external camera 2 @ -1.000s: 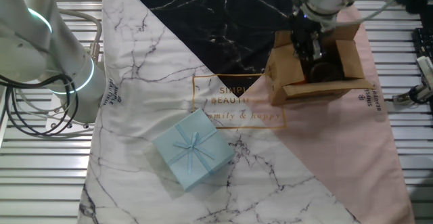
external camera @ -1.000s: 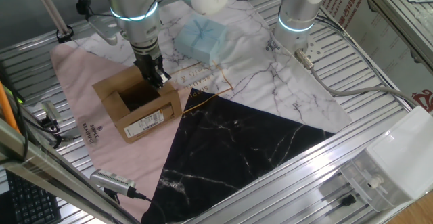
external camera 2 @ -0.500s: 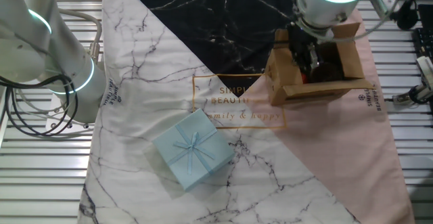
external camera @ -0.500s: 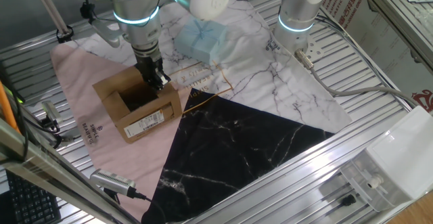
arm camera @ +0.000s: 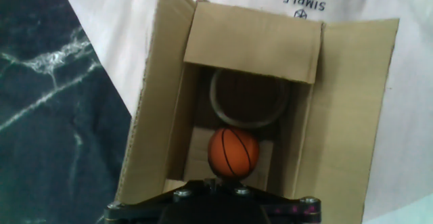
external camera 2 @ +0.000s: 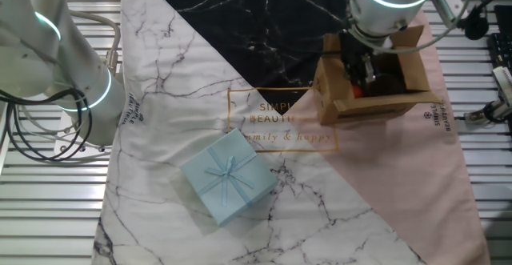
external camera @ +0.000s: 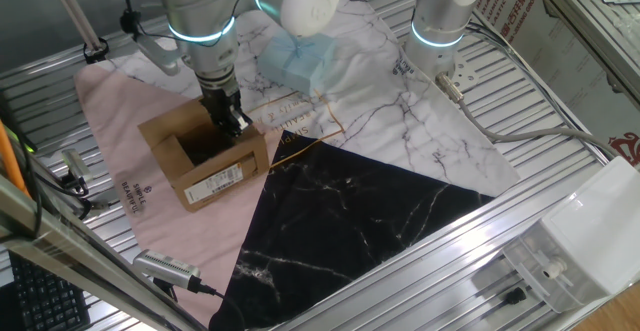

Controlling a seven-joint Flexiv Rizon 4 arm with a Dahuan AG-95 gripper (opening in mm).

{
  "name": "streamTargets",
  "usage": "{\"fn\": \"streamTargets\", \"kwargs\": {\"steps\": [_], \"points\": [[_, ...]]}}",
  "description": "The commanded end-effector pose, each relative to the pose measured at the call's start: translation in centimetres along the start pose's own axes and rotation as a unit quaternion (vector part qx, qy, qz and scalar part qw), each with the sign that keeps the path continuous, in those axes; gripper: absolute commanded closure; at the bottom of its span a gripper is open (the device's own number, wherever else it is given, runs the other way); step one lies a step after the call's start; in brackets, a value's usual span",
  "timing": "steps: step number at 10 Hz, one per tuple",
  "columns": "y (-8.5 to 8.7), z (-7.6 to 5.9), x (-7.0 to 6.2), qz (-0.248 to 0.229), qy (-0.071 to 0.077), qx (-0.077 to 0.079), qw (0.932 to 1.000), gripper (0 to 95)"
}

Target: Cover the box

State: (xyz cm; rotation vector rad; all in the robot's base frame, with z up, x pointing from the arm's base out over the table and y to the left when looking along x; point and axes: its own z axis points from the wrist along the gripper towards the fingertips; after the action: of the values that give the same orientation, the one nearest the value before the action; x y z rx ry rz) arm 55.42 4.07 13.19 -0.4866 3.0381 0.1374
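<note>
The box (external camera: 205, 161) is a brown carton with a white label on its long side, and it stands open on the pink part of the cloth. It also shows in the other fixed view (external camera 2: 384, 97) and in the hand view (arm camera: 155, 116). Inside lie a small orange basketball (arm camera: 233, 152) and a pale ring (arm camera: 247, 124). Three flaps stand up or lie spread out; the fourth is hidden under my hand. My gripper (external camera: 233, 121) (external camera 2: 362, 66) (arm camera: 216, 182) hangs at the box's rim on that side, its fingers together, and nothing shows between them.
A pale blue gift package (external camera: 300, 56) (external camera 2: 228, 177) lies on the white marble part of the cloth (external camera 2: 160, 73). A second robot arm (external camera: 440, 21) (external camera 2: 72, 81) stands at the table's edge. Tools and cables (external camera: 170, 268) lie beside the cloth.
My hand has shifted slightly above the box rim. The orange ball now shows past it in the other fixed view. The box and the package have not moved.
</note>
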Motion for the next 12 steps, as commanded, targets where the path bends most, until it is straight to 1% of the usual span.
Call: {"fn": "streamTargets", "kwargs": {"steps": [1,4,9,10,12], "points": [[0.15,0.22,0.35,0.000,-0.002,0.001,1.0000,95.0],[0.19,0.65,0.67,-0.001,-0.005,0.001,1.0000,95.0],[0.20,0.71,0.70,-0.001,-0.008,0.000,1.0000,95.0],[0.16,0.68,0.63,-0.002,-0.008,0.000,1.0000,95.0],[-0.22,0.25,-0.12,-0.007,-0.009,-0.001,0.9999,95.0]]}}
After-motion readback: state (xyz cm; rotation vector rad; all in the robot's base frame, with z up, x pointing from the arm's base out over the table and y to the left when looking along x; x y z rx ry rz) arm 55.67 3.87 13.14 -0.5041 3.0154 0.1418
